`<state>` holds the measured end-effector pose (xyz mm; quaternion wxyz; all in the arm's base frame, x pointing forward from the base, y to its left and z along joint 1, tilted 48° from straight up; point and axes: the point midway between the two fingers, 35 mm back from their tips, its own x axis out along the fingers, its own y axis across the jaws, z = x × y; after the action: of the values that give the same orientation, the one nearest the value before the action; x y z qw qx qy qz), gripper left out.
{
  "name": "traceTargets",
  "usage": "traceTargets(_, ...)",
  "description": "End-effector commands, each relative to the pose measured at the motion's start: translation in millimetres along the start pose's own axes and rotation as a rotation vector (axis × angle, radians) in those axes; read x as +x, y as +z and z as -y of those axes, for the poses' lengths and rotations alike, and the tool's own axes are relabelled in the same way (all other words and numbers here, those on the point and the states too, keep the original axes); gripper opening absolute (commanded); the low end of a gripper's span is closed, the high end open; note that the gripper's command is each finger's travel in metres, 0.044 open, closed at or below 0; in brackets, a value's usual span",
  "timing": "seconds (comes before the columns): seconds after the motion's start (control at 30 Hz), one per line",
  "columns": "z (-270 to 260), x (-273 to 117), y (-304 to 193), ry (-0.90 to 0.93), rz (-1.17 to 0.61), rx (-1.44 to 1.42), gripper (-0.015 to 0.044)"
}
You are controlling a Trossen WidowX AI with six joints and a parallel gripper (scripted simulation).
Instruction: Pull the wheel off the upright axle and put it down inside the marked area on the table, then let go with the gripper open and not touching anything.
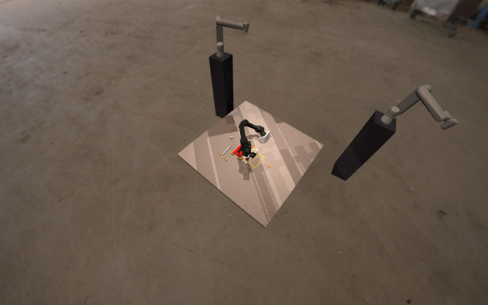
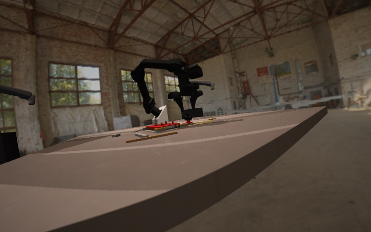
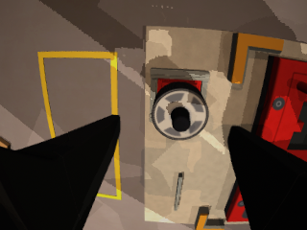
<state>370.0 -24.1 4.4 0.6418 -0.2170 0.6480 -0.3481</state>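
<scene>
The wheel (image 3: pixel 164 115) (image 2: pixel 188 118), black-tyred with a grey spoked hub, sits on the dark upright axle (image 3: pixel 180 120) over a red base, near the edge of the pale board (image 3: pixel 160 192). In the top view the arm largely hides it. My gripper (image 2: pixel 187 110) (image 3: pixel 175 128) is open, pointing down above the wheel, one finger to each side and nothing held. A visible gap separates the fingertips from the wheel in the exterior view. The marked area (image 3: pixel 77 55) (image 1: pixel 259 162) is a yellow outline on the table beside the board, with no object showing inside it.
A red plate with upright pegs (image 2: pixel 164 126) (image 1: pixel 236 151) lies on the board, beside an orange corner bracket (image 3: pixel 238 62). A long orange strip (image 2: pixel 151 137), a grey bar (image 1: pixel 226 150), a small block (image 1: pixel 231 137) and a small orange piece (image 1: pixel 269 165) lie around. A white panel (image 1: pixel 265 136) stands by the arm's base.
</scene>
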Motion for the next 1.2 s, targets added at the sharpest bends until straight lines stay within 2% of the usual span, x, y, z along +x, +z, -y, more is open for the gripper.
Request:
traceTargets(0.0, 3, 27, -4, -0.01, -0.009, -0.007, 0.03)
traceTargets(0.13, 5, 41, -5, -0.012, -0.009, -0.007, 0.03)
traceTargets(0.43, 5, 41, -5, -0.012, -0.009, -0.007, 0.03)
traceTargets(0.57, 4, 38, -3, -0.007, -0.006, 0.0, 0.0195)
traceTargets(0.83, 4, 38, -3, -0.007, -0.006, 0.0, 0.0142)
traceTargets(1.0, 4, 37, -3, -0.007, -0.006, 0.0, 0.001)
traceTargets(1.17, 4, 36, -3, -0.007, -0.006, 0.0, 0.0)
